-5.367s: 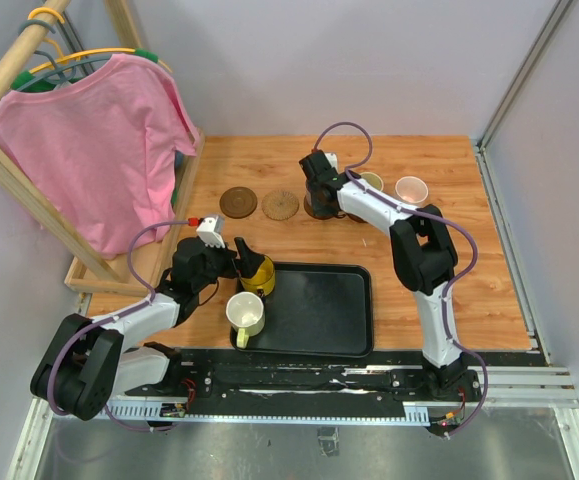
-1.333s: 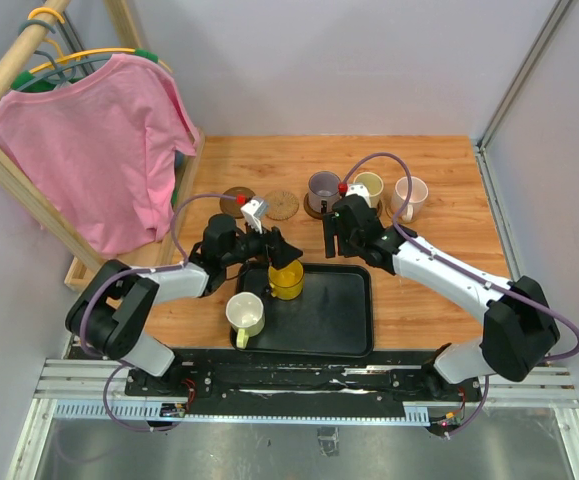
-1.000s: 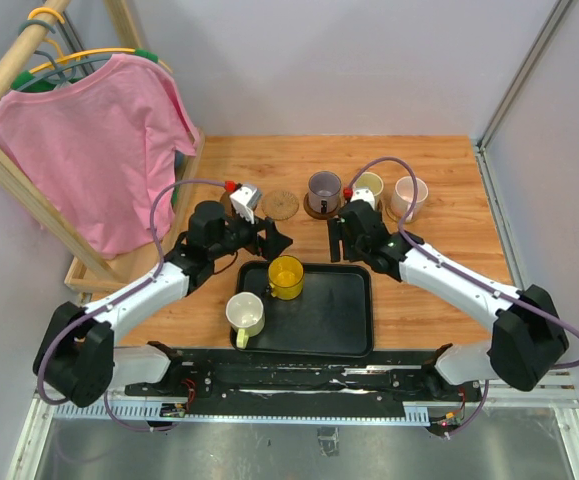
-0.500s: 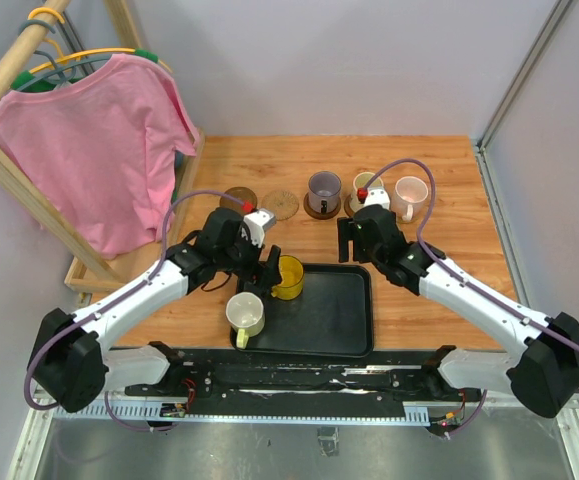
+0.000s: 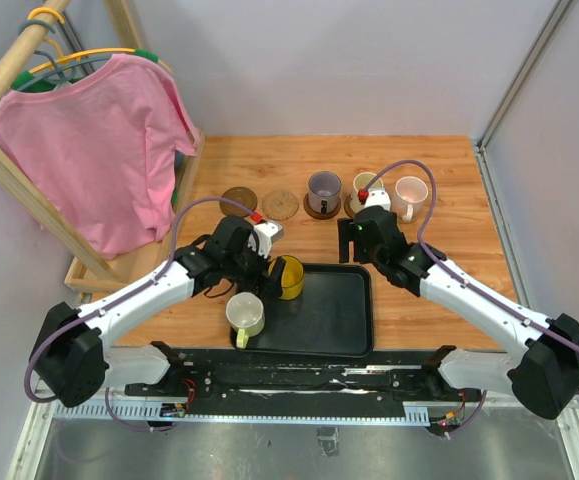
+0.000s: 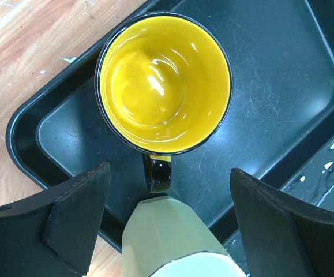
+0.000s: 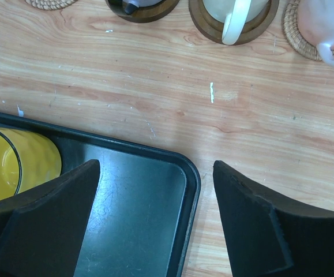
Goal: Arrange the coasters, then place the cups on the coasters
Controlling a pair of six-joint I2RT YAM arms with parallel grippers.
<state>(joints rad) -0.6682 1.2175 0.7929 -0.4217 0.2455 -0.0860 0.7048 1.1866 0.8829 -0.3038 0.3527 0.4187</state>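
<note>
The bright yellow cup [image 5: 289, 277] [image 6: 164, 83] stands upright in the black tray's back left corner. My left gripper [image 5: 267, 268] [image 6: 167, 216] hovers open at its handle [image 6: 158, 173], touching nothing. A white cup with a yellowish handle [image 5: 246, 315] [image 6: 175, 239] sits at the tray's front left and shows between my left fingers. At the back, the grey-purple cup [image 5: 323, 188], cream cup [image 5: 367, 185] and pink cup [image 5: 410, 190] each stand on a coaster. One dark brown coaster [image 5: 237, 198] and one tan coaster [image 5: 280, 204] lie bare. My right gripper [image 5: 354, 240] [image 7: 155, 213] is open over the tray's back right corner.
The black tray [image 5: 329, 310] [image 7: 192, 179] lies at the near middle of the wooden table. A wooden rack with a pink shirt [image 5: 99, 140] stands along the left side. Grey walls close in the back and right.
My left gripper moved a little forward and right at the yellow cup. My right gripper drew back from the filled coasters toward the tray and opened wide.
</note>
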